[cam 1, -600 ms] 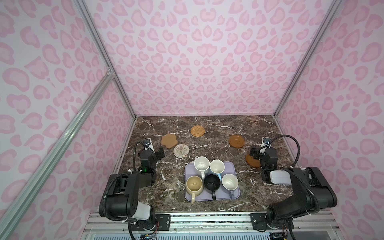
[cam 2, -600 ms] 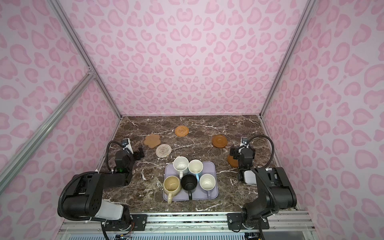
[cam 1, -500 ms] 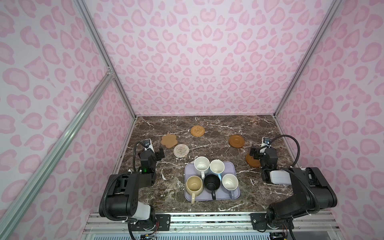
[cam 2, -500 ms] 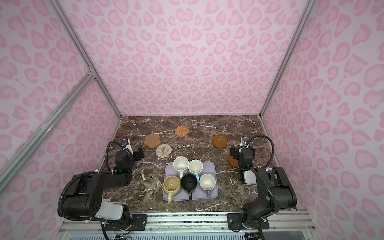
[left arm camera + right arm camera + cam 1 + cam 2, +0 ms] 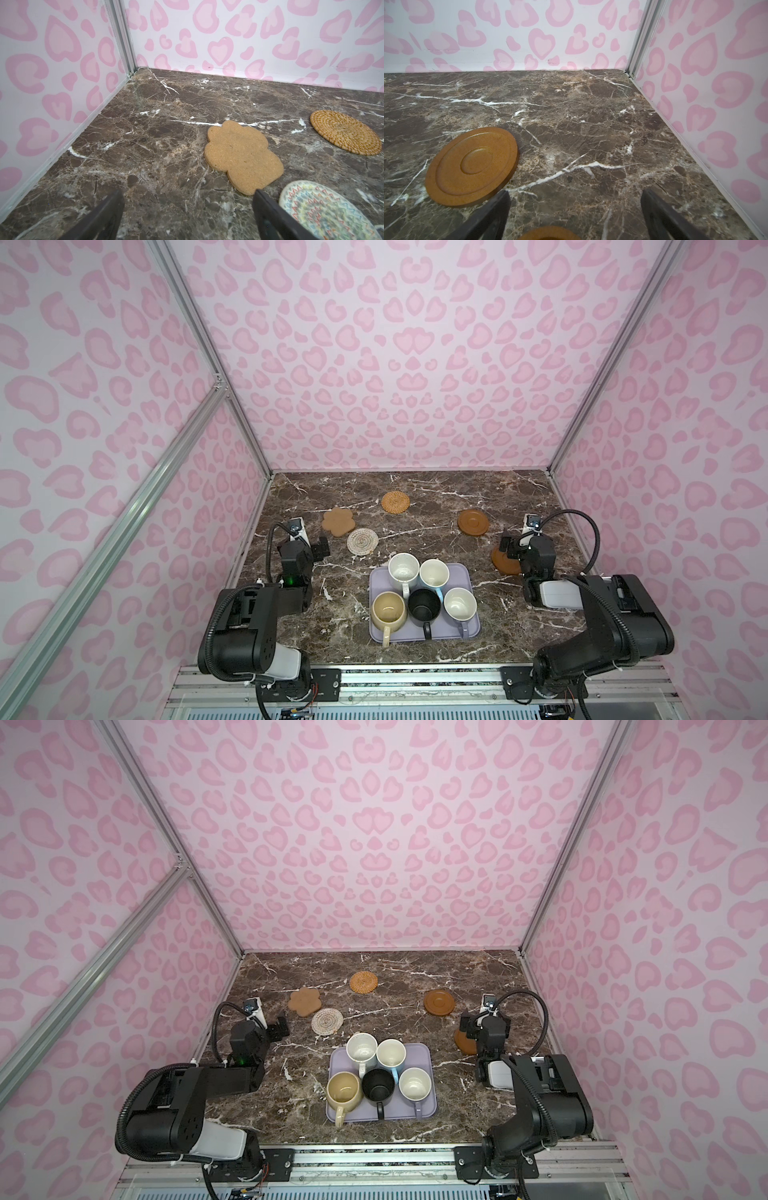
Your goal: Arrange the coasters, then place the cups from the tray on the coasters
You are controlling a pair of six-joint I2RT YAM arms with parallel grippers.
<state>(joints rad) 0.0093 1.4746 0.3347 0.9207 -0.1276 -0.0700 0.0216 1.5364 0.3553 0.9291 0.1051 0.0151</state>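
Observation:
Five cups stand on the lavender tray (image 5: 462,575): white (image 5: 403,568), light blue (image 5: 434,573), cream-yellow (image 5: 389,611), black (image 5: 424,604), lavender (image 5: 459,604). The coasters lie on the marble behind: flower-shaped (image 5: 338,521), whitish woven (image 5: 362,541), rattan (image 5: 395,502), a brown disc (image 5: 472,522) and another brown disc (image 5: 505,564). My left gripper (image 5: 320,549) (image 5: 188,193) is open and empty, just short of the flower coaster (image 5: 243,155) and beside the woven one (image 5: 324,209). My right gripper (image 5: 509,545) (image 5: 575,192) hangs open and empty over the nearer disc (image 5: 550,233), the farther disc (image 5: 473,166) ahead.
Pink patterned walls close in the marble table (image 5: 415,485) on three sides, with metal corner posts (image 5: 122,41) (image 5: 637,41). Both arm bases sit at the front rail (image 5: 415,680). The left gripper is close to the left wall.

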